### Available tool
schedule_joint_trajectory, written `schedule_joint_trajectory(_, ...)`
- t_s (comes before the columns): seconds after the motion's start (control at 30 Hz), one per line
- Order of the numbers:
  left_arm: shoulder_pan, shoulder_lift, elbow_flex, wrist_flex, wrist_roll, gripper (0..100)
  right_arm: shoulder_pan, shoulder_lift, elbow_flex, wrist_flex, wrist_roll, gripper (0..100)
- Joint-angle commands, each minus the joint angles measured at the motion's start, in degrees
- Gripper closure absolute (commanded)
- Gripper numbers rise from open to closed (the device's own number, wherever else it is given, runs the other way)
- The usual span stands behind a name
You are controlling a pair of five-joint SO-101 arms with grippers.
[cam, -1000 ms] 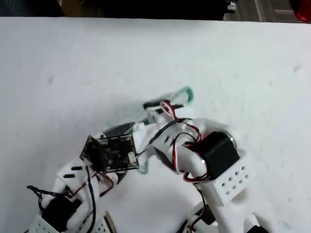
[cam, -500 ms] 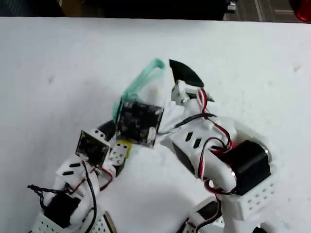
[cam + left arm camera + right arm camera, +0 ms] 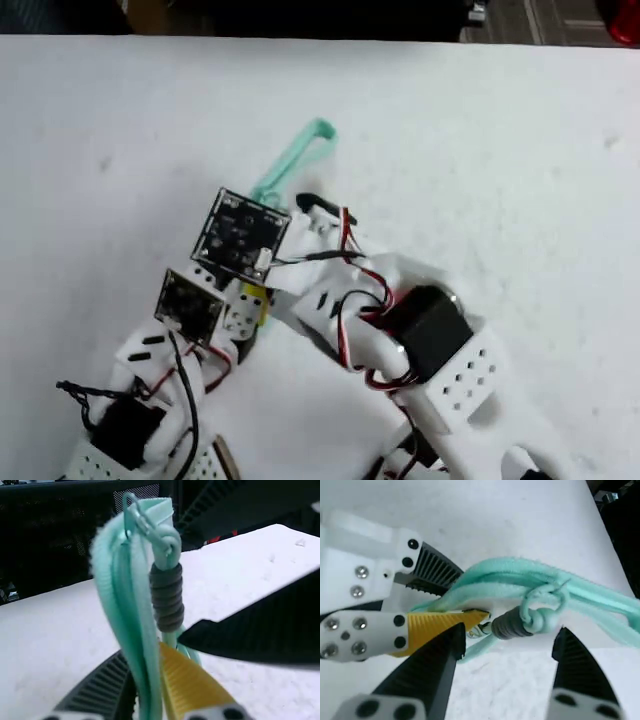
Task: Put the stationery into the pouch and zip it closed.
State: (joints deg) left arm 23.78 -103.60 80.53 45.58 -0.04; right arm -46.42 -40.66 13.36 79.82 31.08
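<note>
Right wrist view: the right gripper (image 3: 510,631) stands wide open, fingers flanking the grey zipper pull (image 3: 505,626). The left gripper (image 3: 465,597) pinches the mint pouch (image 3: 545,575) firmly.

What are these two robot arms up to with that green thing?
They are handling a mint-green pouch at a white table. The left claw is clamped on the pouch's edge. The right claw is open, with a finger on either side of the grey zipper pull, not gripping it yet. It looks like they are about to zip it.
</note>
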Motion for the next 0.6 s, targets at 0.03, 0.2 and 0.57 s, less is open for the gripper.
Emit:
schedule_joint_trajectory(0.03,-0.57,-0.57,-0.79,0.62,0.0,98,-0.48,-2.07,5.19,-7.08,-0.88,73.7)
schedule_joint_trajectory(0.2,-0.4,-0.57,-0.7,0.62,0.0,98,-0.48,-2.51,9.05,-13.76,-7.56,75.7)
schedule_joint_trajectory(0.57,-0.57,-0.57,-0.88,0.62,-0.09,96,-0.31,-4.97,9.05,-18.33,-8.0,98.3)
